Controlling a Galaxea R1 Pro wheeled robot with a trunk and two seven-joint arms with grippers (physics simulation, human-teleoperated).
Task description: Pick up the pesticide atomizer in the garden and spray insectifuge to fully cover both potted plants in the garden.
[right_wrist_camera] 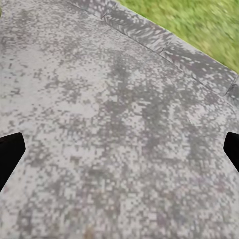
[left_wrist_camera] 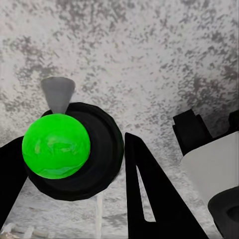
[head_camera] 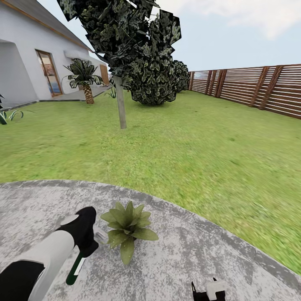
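Left gripper (left_wrist_camera: 74, 164): we hold it closed around the pesticide atomizer (head_camera: 83, 242), nozzle aimed at the potted plant (head_camera: 127, 225) just beside it, to wet the leaves.
Right gripper (right_wrist_camera: 119, 149): spread wide, idle over the patio (head_camera: 200, 255).

home back garden: lawn (head_camera: 188, 146), slatted fence (head_camera: 259, 88), house wall (head_camera: 25, 67), paved patio (head_camera: 188, 251)

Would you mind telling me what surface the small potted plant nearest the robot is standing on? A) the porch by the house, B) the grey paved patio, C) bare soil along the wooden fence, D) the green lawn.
B: in the head view the potted plant stands on the speckled grey patio, inside its curved edge, with the lawn beginning beyond it.
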